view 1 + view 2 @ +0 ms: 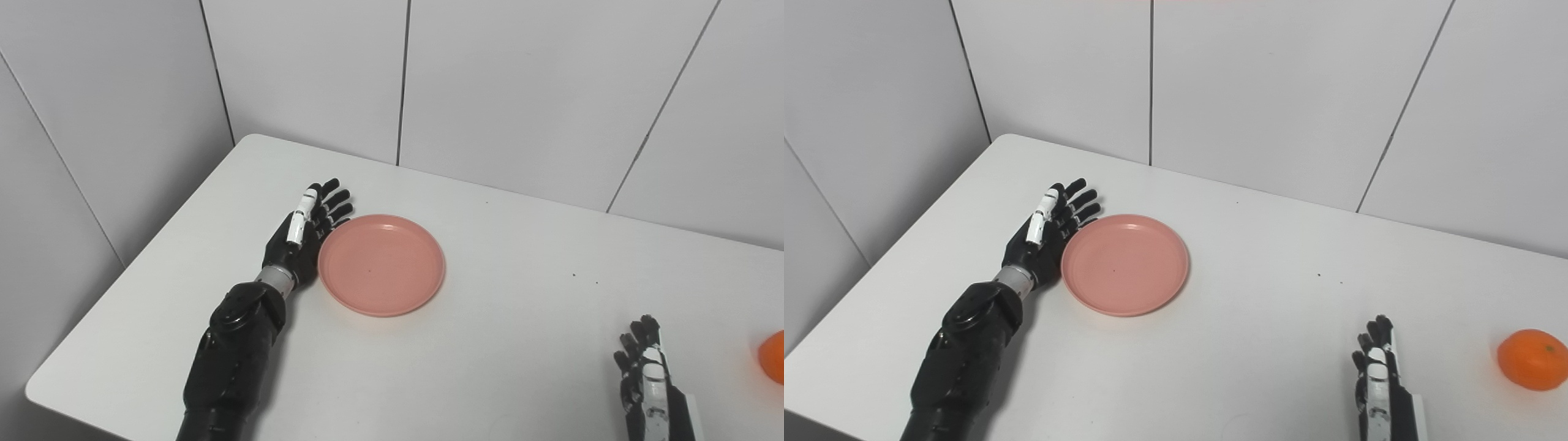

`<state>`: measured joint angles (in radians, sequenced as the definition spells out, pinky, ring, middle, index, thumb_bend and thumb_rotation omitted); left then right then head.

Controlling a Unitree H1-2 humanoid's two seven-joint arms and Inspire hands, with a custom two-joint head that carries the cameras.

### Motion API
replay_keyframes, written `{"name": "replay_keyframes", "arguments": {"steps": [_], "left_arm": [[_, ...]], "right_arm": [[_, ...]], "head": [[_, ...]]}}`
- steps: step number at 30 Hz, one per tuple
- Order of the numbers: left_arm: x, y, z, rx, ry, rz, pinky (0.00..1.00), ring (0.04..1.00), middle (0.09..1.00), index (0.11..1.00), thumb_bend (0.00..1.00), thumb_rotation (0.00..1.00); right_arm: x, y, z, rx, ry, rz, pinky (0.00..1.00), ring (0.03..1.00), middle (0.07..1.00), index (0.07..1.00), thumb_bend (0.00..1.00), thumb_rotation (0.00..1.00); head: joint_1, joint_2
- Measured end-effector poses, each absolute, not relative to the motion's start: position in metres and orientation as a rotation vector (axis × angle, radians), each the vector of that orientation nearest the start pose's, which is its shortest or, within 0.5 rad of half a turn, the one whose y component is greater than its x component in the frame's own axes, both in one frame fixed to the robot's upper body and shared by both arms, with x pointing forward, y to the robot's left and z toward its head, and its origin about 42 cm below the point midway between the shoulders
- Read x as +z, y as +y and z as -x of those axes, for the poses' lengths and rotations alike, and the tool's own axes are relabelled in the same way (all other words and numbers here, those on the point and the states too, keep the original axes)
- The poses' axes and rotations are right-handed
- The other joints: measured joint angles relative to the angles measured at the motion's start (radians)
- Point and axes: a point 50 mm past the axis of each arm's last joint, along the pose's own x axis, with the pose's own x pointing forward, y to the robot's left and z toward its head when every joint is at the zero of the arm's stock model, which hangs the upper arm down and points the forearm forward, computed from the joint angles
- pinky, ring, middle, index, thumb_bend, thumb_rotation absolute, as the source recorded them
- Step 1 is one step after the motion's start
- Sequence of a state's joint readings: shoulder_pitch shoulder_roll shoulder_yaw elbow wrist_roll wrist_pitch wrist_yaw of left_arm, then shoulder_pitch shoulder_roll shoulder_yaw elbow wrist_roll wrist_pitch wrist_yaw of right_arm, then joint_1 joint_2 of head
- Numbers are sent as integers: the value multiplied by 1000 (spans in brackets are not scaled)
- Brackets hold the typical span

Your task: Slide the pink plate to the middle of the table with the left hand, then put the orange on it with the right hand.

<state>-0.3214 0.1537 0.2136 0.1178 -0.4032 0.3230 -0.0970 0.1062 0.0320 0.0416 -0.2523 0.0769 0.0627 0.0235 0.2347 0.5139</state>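
Sliding looks underway: left hand (303,236), fingers spread and holding nothing, touches the pink plate (381,264) left of frame centre, while right hand (1377,380) waits empty, orange (1532,359) untouched far right.

A plain white bench (502,343) with rounded corners is tucked into a corner. Behind it and on its left, pale grey wall panels (306,67) are split by thin dark seams.

Pink plate (1124,264), orange (1532,359) orange, white table (1274,343)
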Motion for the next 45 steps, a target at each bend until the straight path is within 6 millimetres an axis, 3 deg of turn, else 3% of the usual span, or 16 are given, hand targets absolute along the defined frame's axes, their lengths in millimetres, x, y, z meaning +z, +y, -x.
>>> {"name": "replay_keyframes", "arguments": {"steps": [18, 28, 45], "left_arm": [[154, 252, -385, -127, 86, 287, 914, 926, 929, 912, 343, 1000], [151, 210, -376, -189, 90, 311, 911, 920, 923, 913, 363, 1000], [151, 184, -361, -229, 97, 300, 917, 923, 928, 919, 368, 1000]], "right_arm": [[135, -189, -249, 39, -91, -90, 1000, 1000, 1000, 1000, 198, 1000], [136, -187, -249, 37, -90, -112, 1000, 1000, 1000, 1000, 220, 1000], [136, -182, -249, 19, -91, -115, 1000, 1000, 1000, 1000, 218, 1000]], "head": [[-55, 20], [-66, 26], [-120, 49]]}}
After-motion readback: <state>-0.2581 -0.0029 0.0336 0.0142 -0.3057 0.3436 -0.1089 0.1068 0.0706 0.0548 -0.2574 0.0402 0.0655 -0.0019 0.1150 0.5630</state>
